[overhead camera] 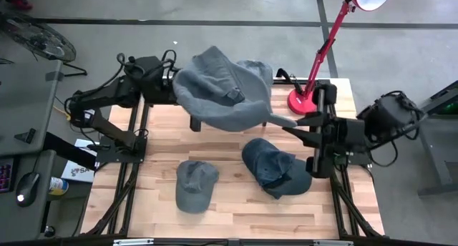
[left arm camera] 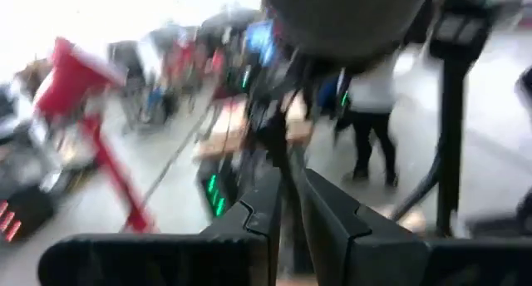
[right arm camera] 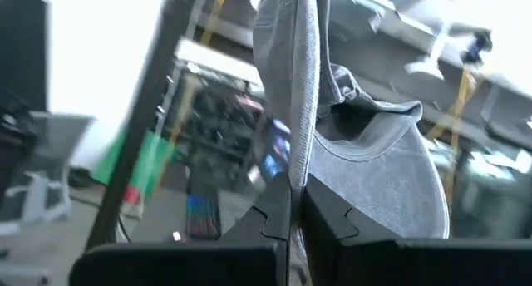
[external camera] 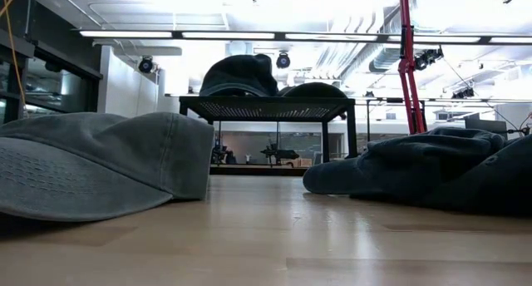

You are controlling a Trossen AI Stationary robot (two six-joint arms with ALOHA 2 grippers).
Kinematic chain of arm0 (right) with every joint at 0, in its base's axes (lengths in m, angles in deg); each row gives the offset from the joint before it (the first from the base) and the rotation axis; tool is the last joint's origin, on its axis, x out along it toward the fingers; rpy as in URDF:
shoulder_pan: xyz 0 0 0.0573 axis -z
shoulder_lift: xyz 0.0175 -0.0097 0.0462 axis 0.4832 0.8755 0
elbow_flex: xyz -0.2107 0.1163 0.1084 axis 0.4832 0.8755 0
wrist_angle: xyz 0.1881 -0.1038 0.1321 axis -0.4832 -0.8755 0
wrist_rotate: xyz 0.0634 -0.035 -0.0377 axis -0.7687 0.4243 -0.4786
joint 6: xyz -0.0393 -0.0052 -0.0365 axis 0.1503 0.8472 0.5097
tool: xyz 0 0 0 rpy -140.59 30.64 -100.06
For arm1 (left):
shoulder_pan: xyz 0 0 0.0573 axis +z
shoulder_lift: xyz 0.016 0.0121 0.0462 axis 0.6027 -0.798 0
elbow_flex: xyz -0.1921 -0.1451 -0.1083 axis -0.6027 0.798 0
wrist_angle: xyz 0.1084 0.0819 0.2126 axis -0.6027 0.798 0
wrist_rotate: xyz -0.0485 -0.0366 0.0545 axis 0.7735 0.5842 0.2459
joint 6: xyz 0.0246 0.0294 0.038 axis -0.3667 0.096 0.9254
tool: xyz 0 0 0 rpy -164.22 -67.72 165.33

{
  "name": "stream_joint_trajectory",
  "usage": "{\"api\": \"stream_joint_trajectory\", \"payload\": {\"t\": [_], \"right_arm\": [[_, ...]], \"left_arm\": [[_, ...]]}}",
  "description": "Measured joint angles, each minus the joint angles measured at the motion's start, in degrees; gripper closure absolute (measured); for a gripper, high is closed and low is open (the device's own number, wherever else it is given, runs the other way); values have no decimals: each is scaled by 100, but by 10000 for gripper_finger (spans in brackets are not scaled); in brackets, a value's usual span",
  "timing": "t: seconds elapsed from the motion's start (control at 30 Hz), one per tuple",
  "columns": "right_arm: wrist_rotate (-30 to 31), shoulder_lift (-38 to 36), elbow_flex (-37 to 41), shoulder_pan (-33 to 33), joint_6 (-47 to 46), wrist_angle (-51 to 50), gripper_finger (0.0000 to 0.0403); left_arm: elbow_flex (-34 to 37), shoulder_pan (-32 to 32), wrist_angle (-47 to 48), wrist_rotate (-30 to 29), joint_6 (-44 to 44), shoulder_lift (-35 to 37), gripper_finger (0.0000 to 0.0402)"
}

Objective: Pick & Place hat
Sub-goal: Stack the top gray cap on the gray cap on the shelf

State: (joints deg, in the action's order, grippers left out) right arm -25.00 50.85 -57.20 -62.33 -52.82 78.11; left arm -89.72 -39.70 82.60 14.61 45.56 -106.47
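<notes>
A grey-blue hat [overhead camera: 222,89] hangs spread above the table's far half, between my two grippers. My left gripper [overhead camera: 184,101] is at its left end, mostly covered by the cloth; in its wrist view the fingers [left arm camera: 274,211] stand nearly together under a dark blurred mass [left arm camera: 349,20]. My right gripper [overhead camera: 288,124] is shut on the hat's right tip. A light grey cap [overhead camera: 195,185] and a dark blue cap [overhead camera: 273,167] lie on the table below, each resting on its open side. The low view shows neither gripper. My left gripper is slightly open at the hat's left end [overhead camera: 192,96], coming level from the table's left; the cloth drapes over the fingers and hides which part they have. My right gripper pinches a thin cloth edge [right arm camera: 301,165] at the hat's right tip [overhead camera: 280,120] between its two fingers, coming from the table's right. The hat is lifted clear of the table and stretches from the fingers toward the other arm.
A red desk lamp stands with its base [overhead camera: 302,101] at the far right, close to my right gripper, its arm [overhead camera: 329,38] slanting away. The low view shows a black rack [external camera: 266,107] with dark hats on it at the table's far side. Bare wood [overhead camera: 236,217] lies along the near edge.
</notes>
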Motion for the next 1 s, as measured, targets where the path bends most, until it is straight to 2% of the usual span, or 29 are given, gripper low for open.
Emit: {"api": "stream_joint_trajectory", "payload": {"t": [0.23, 0.37, 0.53, 0.63, 0.8, 1.0], "right_arm": [[-2022, -51, 4, 748, -403, 284, 399], [-2916, -48, 4, 1151, -807, 414, 399], [-3729, -51, 4, 1560, -1304, 591, 399], [-4111, -51, 4, 1741, -1573, 614, 399], [-4329, -51, 4, 1943, -1856, 701, 399], [-4866, -11, 4, 2282, -2395, 977, 399]], "left_arm": [[3, 0, -1145, 875, 23, -229, 355], [3, 0, -1690, 1349, 48, -363, 355], [2, 1, -2435, 1424, -142, -502, 351], [-4, 2, -2978, 1398, -312, -608, 328], [-11, 6, -3619, 1218, -630, -695, 255], [-2, 234, -3754, 1359, -1261, -807, 192]]}}
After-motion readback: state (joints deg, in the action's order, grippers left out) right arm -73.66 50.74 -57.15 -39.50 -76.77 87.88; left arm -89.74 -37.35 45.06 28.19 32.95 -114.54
